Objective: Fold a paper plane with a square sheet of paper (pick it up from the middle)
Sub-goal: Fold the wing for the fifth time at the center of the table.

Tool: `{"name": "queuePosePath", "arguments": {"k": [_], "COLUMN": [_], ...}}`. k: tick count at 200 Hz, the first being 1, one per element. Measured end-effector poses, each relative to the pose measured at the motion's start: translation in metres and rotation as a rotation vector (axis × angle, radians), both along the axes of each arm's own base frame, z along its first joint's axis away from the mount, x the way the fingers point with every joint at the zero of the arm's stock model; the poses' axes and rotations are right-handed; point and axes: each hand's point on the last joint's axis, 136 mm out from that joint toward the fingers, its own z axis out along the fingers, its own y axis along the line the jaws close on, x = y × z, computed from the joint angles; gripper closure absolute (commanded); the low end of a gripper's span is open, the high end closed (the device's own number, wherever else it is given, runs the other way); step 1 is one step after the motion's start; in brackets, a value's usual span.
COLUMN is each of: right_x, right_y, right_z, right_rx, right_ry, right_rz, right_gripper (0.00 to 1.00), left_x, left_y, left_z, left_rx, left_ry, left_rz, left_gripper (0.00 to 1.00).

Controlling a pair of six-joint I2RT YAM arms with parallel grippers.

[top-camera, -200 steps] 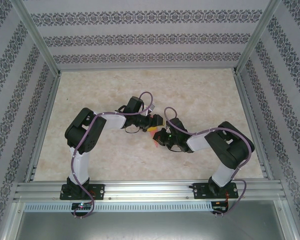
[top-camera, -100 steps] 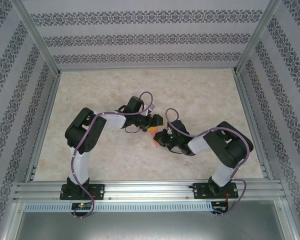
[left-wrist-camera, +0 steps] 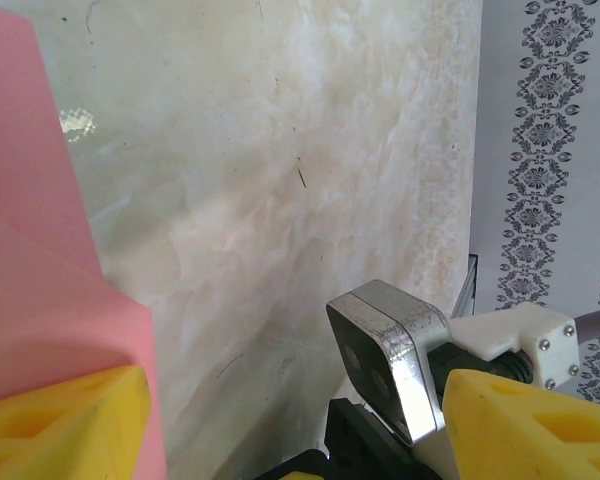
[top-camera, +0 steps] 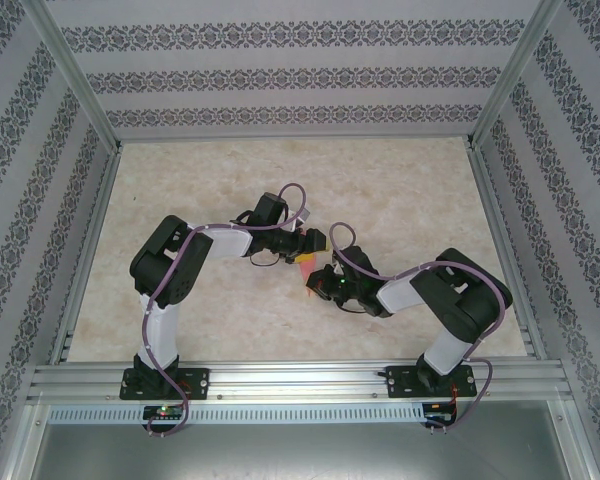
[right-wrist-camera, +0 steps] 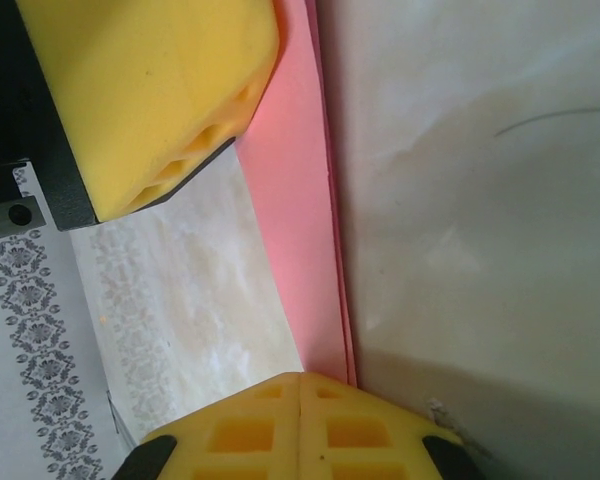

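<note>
Out in the middle of the surface (top-camera: 400,190) the two arms meet nose to nose. The left end effector (left-wrist-camera: 290,415) stands spread wide. The pink square sheet of paper (left-wrist-camera: 35,230), creased into a smaller shape, rises against one of its yellow fingers (left-wrist-camera: 65,425), while the other finger sits well apart from it, beside a silver-faced block (left-wrist-camera: 390,360) on the right arm. The right end effector (right-wrist-camera: 300,405) has its yellow fingers pressed together. The paper's folded edge runs right up to their tips, but I cannot tell whether it is caught between them. From above, the paper lies between the two end effectors, close against both.
</note>
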Motion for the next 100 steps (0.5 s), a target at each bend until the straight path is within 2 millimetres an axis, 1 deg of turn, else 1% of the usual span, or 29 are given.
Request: {"name": "queuePosePath", "arguments": {"k": [35,100], "right_x": [-0.002,-0.022], "right_y": [0.0,-0.012], "right_z": [0.0,-0.002], "right_rx": [-0.023,-0.094], "right_ry": [-0.014,0.037], "right_rz": [-0.011,0.003], "right_gripper": [0.96,0.95], "left_x": [0.0,0.0], "left_y": [0.0,0.0], "left_z": [0.0,-0.001], "left_rx": [0.003,0.005], "left_ry": [0.001,-0.001], "left_rz": [-0.002,-0.005], "left_gripper": [0.22,0.22]}}
